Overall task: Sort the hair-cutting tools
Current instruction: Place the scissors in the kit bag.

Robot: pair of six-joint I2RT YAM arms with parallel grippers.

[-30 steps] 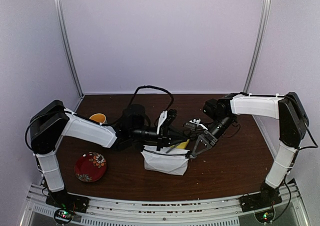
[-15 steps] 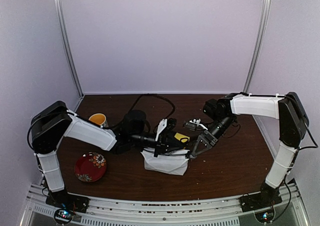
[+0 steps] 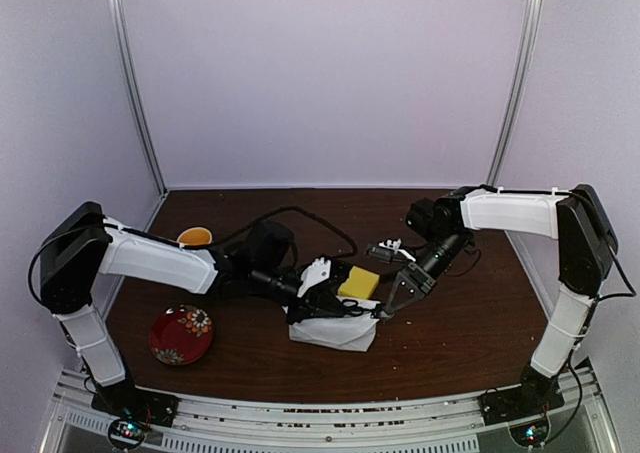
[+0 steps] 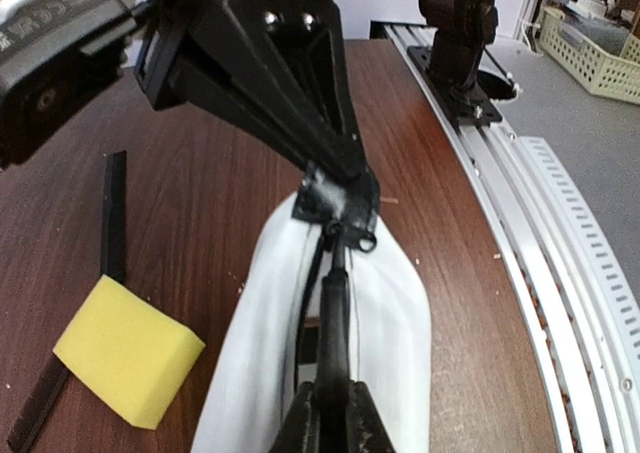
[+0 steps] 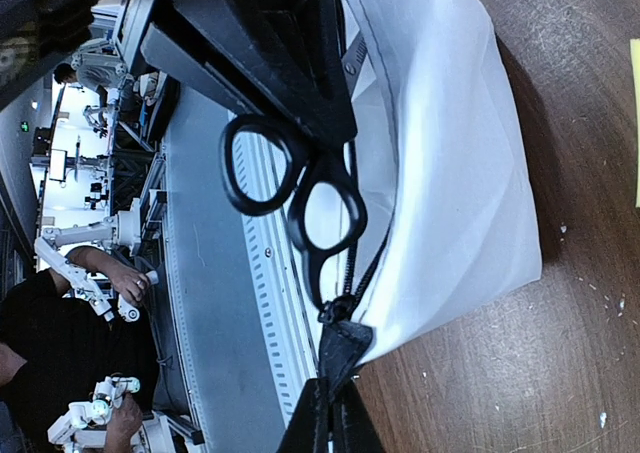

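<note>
scissors [image 5: 296, 195] in l fingers [image 4: 365, 428] (r fingers [image 5: 308, 425] pinch pouch [image 5: 450, 173]).

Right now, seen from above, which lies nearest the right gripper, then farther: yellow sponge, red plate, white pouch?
1. White pouch: the right gripper pinches its right corner.
2. Yellow sponge: just behind the pouch.
3. Red plate: far left, near the front edge.
</note>
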